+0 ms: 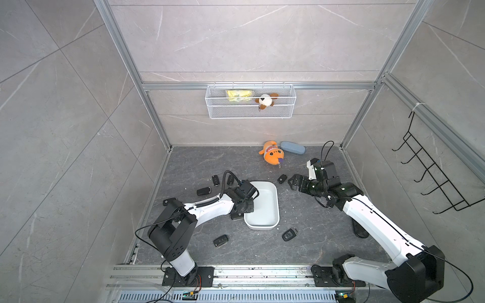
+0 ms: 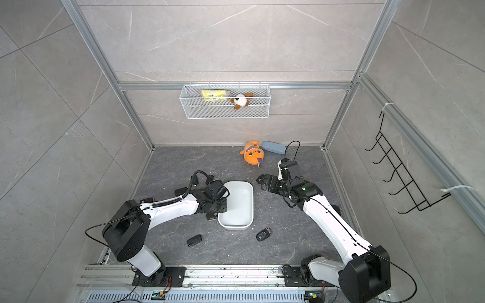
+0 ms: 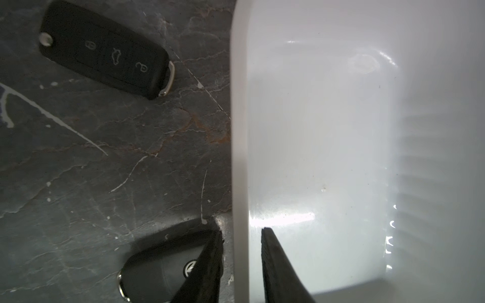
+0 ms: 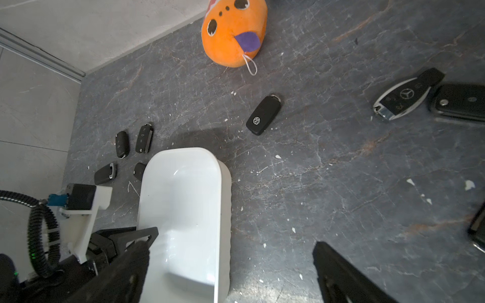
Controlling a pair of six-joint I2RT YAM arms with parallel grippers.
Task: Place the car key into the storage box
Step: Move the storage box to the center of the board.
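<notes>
L end effector (image 3: pixel 241 231) on box (image 3: pixel 238 118) rim

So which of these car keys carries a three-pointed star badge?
The silver-edged fob in the right wrist view, beside a black key; a third key, nearer the storage box, shows a VW roundel instead.

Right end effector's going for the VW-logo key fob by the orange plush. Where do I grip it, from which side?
Probably pinch the VW-logo key fob across its narrow mid-body, straight down. It lies flat, logo up, with bare table along both long edges, so the open right end effector can straddle it.
</notes>
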